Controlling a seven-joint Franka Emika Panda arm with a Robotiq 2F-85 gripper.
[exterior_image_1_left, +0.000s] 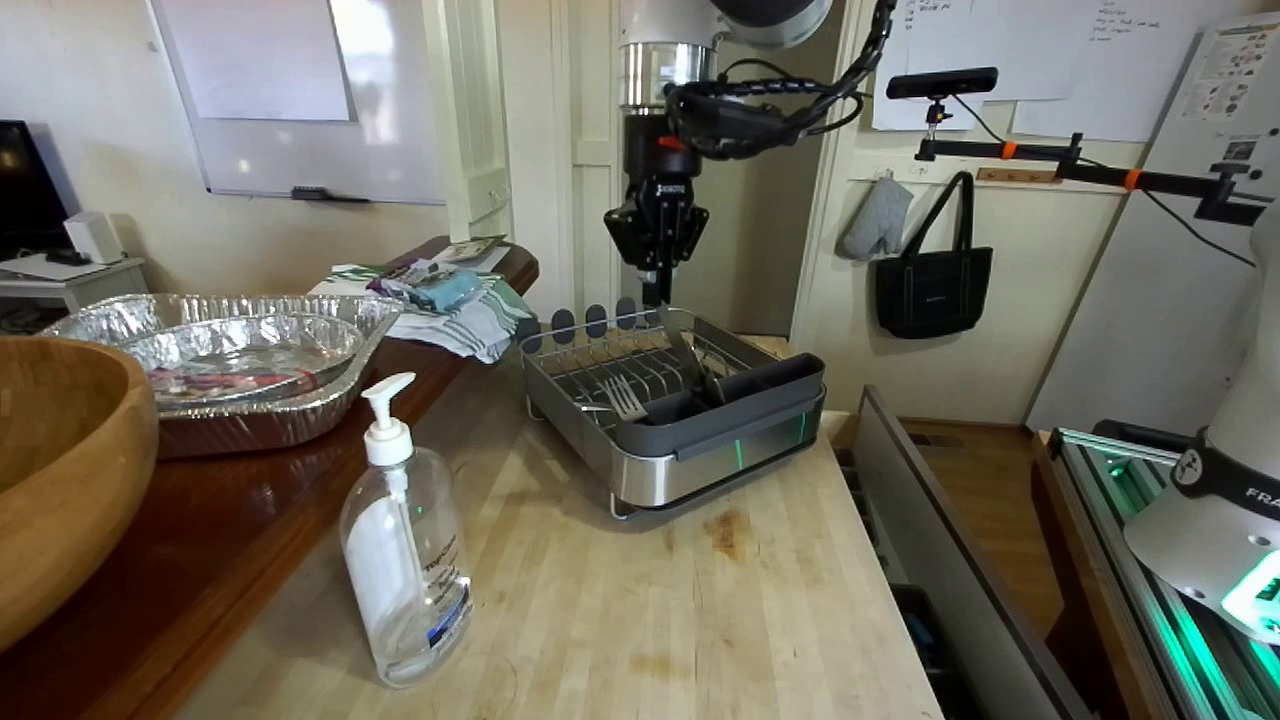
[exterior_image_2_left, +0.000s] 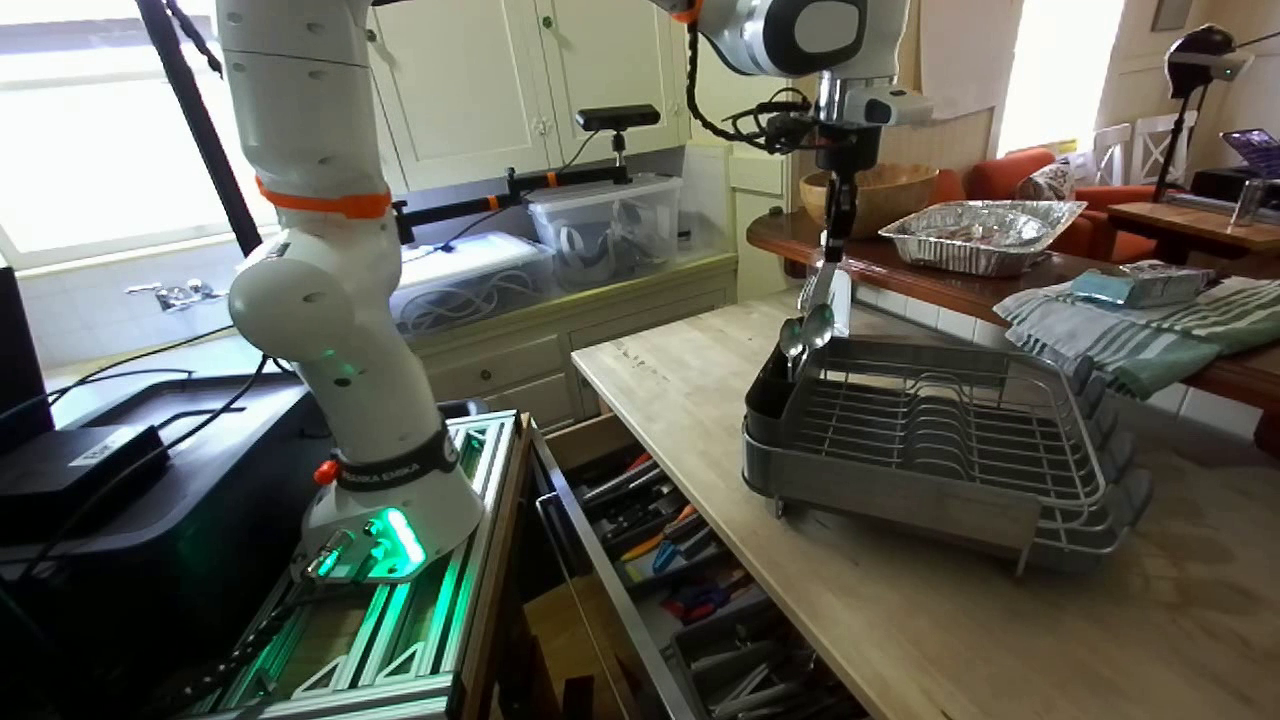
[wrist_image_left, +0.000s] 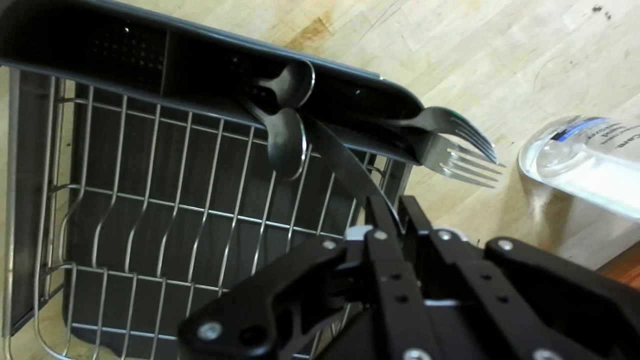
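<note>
Exterior view: rack (exterior_image_1_left: 590, 447) on wooden countertop (exterior_image_1_left: 620, 610), whiteboard (exterior_image_1_left: 405, 120) beyond.

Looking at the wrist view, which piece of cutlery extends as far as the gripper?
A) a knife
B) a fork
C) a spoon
A: the wrist view shows the knife rising out of the cutlery holder, its blade extending right up to the gripper.

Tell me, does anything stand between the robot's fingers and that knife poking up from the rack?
Nothing visible does. The upper end of the knife lies right between the fingers. Two spoons and two forks show off to the sides, outside that gap.
</note>
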